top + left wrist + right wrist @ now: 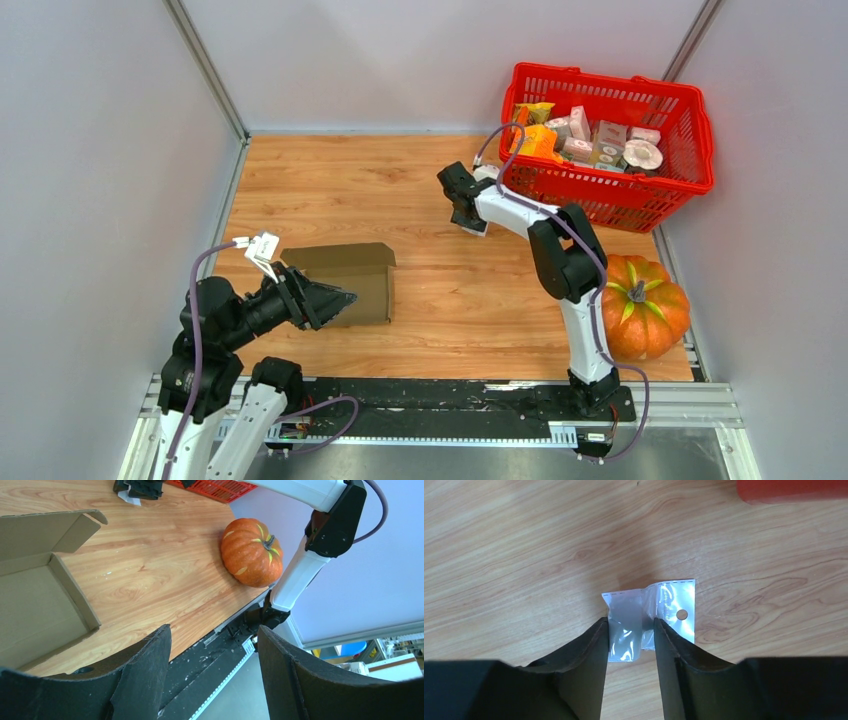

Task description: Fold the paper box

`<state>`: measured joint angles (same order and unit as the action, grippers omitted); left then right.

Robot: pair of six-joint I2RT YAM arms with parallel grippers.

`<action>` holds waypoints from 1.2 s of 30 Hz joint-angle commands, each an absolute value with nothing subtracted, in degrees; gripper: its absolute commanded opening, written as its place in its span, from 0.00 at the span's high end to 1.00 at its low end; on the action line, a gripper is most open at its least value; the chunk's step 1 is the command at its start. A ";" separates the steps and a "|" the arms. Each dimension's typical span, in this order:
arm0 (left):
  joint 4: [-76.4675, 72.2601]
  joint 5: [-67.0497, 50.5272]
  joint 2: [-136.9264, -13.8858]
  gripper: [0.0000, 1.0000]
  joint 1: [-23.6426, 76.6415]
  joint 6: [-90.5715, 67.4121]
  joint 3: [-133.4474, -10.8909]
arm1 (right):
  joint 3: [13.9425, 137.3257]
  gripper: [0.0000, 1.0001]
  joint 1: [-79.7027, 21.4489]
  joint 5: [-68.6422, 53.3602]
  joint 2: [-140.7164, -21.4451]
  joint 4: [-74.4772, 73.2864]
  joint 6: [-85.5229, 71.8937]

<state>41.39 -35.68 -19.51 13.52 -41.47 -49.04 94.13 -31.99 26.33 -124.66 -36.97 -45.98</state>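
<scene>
On the left half of the table (pixel 330 190), just ahead of the left arm.

Item: box (pixel 350 262). Plain brown cardboard, partly formed: a shallow tray with side walls standing, and a lid flap with a side tab still lying open.

Handling (judged): light. The panels are stiff and should give only along the creases. It is likely to slide on the smooth wood when pushed, so it needs bracing. Thin edges would dent under a hard pinch. The best hold is probably the free edge of the open flap, gripped flat across the board, with the other arm steadying a wall.

Markings: none visible on the box.

Left gripper (pixel 345 298): jaws spread wide, nothing between them. It is held high at the box's near side. From above the tips overlap the box, while the wrist view shows the tray off to one side of the fingers. It is not touching the box.

Right gripper (pixel 470 225): well apart from the box, near the red basket (pixel 610 205). The jaws are half spread, one either side of a small clear bag (pixel 671 611) lying on the wood. Whether they pinch it cannot be told.

Other writing: the bag has a hang hole and a fine printed strip, unreadable. The packages in the basket are printed, but too small to read.

Also present: a pumpkin (pixel 645 308), at the right edge.
</scene>
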 commanded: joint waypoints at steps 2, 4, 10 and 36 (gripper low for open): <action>41.13 -35.86 -18.72 0.29 13.36 -41.22 -50.10 | 90.09 0.65 -31.73 28.04 -122.17 -34.55 -42.98; 41.13 -35.86 -18.72 0.29 13.36 -41.40 -50.27 | 89.56 0.77 -31.64 28.21 -120.95 -33.93 -41.32; 41.83 -35.51 -18.46 0.30 13.27 -41.13 -51.06 | 84.74 0.81 -32.17 27.25 -115.51 -31.38 -38.59; 60.64 -12.49 -23.73 0.30 13.36 -27.34 -62.75 | 62.98 0.78 -76.82 21.89 -89.02 -7.47 -26.99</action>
